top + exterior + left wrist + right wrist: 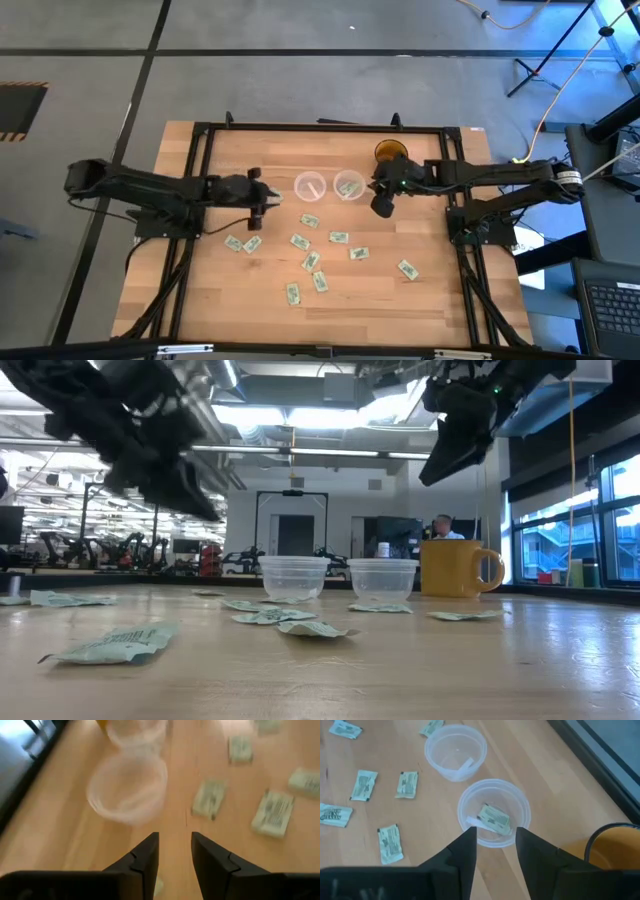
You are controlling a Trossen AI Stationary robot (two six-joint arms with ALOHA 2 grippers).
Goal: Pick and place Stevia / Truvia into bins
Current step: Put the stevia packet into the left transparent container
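Several pale green-and-white Stevia sachets (311, 261) lie flat on the wooden table, mostly nearer than the cups. Two clear bins stand side by side: the left bin (310, 187) holds a white slip (465, 766), the right bin (348, 186) holds a sachet (494, 818). My left gripper (265, 195) hovers just left of the left bin (127, 787), open and empty (175, 850). My right gripper (380, 205) hovers right of the right bin (494, 812), raised above the table (445, 460), open and empty (496, 845).
An amber-yellow mug (390, 152) stands beyond the right bin, close to my right arm (615, 850). Black frame rails (205, 200) run along the table's left, right and far sides. Bare wood lies at the near edge and the near right corner.
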